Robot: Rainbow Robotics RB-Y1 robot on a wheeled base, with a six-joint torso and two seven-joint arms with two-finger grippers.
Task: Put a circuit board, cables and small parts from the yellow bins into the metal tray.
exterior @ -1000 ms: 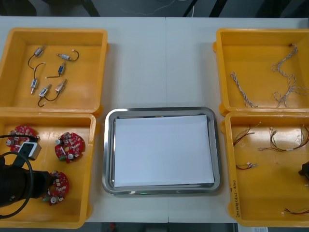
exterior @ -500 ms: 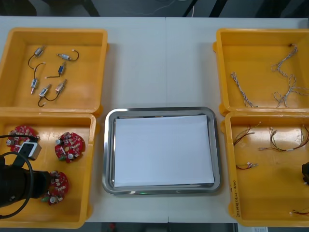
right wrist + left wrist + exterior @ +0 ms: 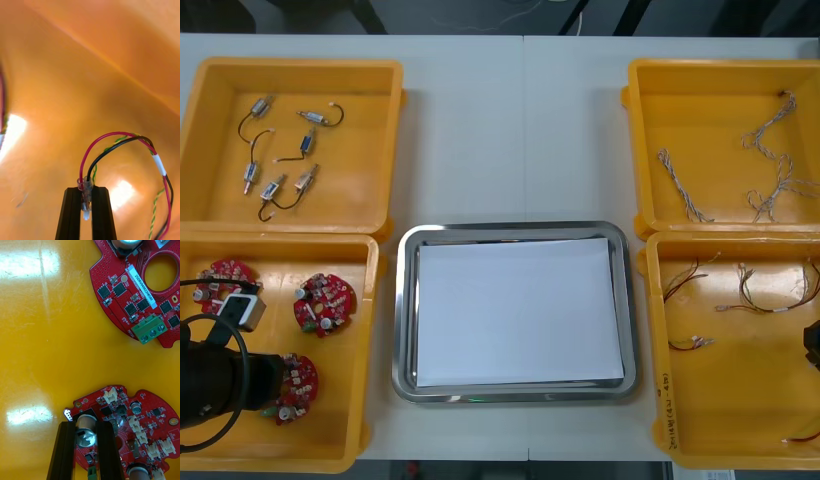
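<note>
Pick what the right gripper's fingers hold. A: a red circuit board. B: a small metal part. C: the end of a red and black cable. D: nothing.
C: the right gripper is shut on the clear end of the cable; the left gripper is shut on a circuit board.

Front camera: aimed steeply down over my whole bench (image 3: 510,130). Wrist cameras: close inside the near-left yellow bin (image 3: 340,400) and near-right yellow bin (image 3: 740,400), both shared with front.

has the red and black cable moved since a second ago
Yes: the red and black cable, pinched in the right hand, slid rightward in the near right yellow bin, away from the metal tray.
</note>
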